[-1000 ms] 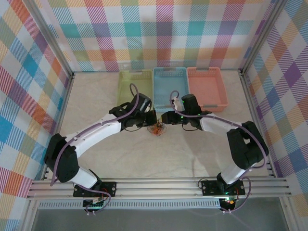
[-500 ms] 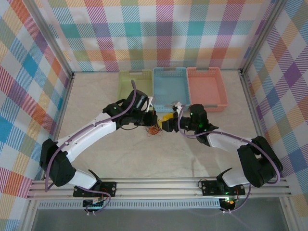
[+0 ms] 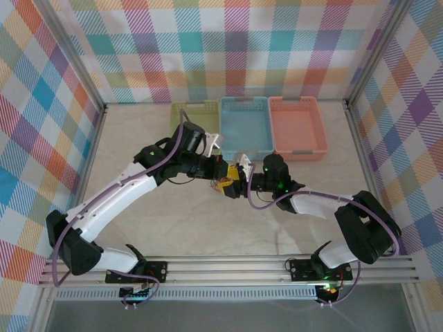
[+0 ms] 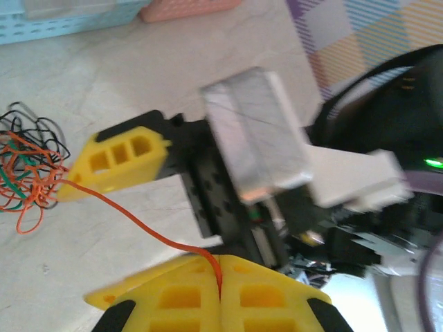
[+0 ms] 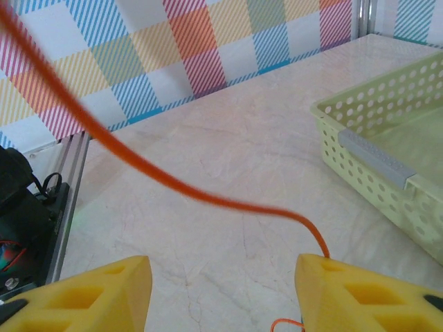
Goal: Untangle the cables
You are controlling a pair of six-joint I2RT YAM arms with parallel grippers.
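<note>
Where left gripper (image 4: 220,268) clamps shut on 1 orange strand (image 4: 138,221), strand runs slanting to cables (image 4: 31,173) (tangled knot: orange, black, green) lying on worktop (image 4: 104,83). Right gripper (image 5: 221,277) half spread, gripping nothing, 1 fingertip at knot's edge, same strand crossing its gap. Green basket (image 5: 387,152) nearby.

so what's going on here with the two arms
Two robot arms are untangling a small knot of cables on the table. The left gripper is shut on one orange wire leading out of it; the right gripper is open beside the knot, that wire running past one finger.
</note>
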